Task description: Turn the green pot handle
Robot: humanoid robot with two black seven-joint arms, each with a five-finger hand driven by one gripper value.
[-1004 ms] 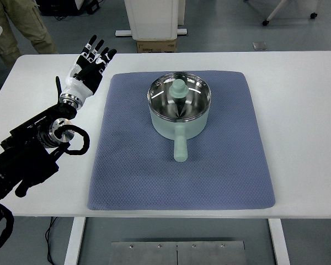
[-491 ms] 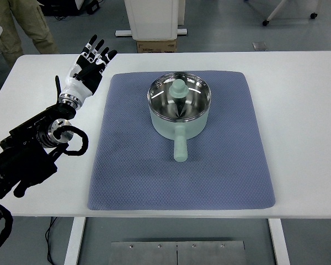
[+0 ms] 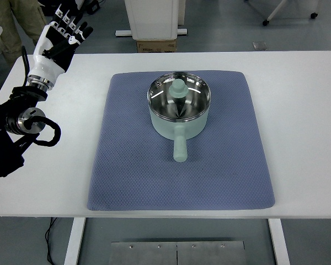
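A pale green pot [image 3: 179,105] with a shiny steel inside stands on a blue-grey mat [image 3: 179,141] in the middle of the table. Its green handle [image 3: 179,147] points toward the near edge. A green knob stands on top of the pot's clear glass lid. My left hand [image 3: 58,38] is raised over the table's far left corner, fingers spread and empty, well away from the pot. The left arm runs down the left edge. The right arm is out of view.
The white table [image 3: 303,110] has bare surface left and right of the mat. A person's legs [image 3: 19,25] stand beyond the far left corner. A white cabinet and a cardboard box [image 3: 156,45] stand behind the far edge.
My left hand and arm have moved up, and slightly sideways. The pot has not moved.
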